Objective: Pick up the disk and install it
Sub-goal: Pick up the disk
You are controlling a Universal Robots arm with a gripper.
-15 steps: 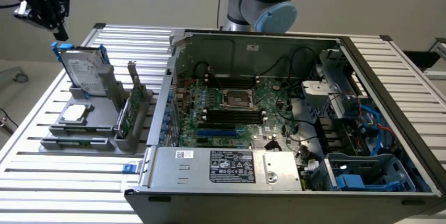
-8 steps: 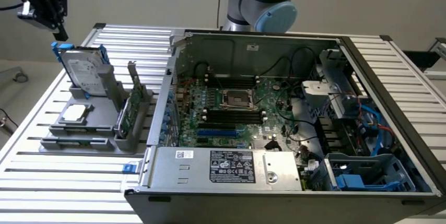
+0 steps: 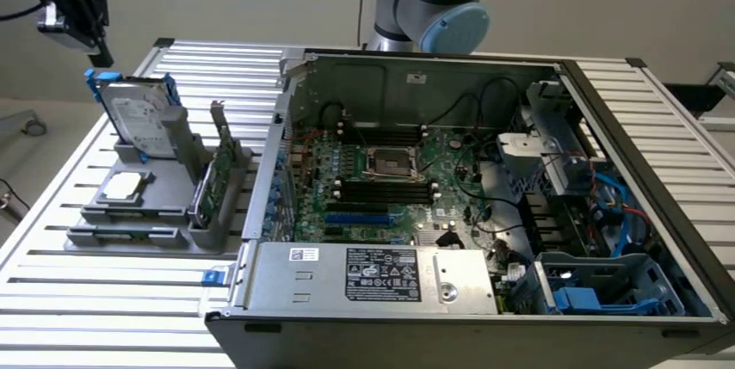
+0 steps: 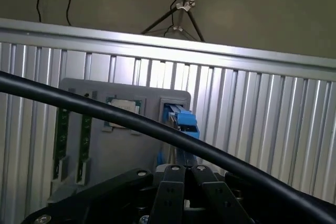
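While the arm reaches out over the slatted surface, its gripper points down with the fingers pressed together, holding nothing. Just beneath it, apart from the tips, the disk stands on edge in a slot of the grey holder. Farther from the gripper, that holder carries a small square chip lying flat and what seems to be a green card standing on edge. An open computer case sits beyond them.
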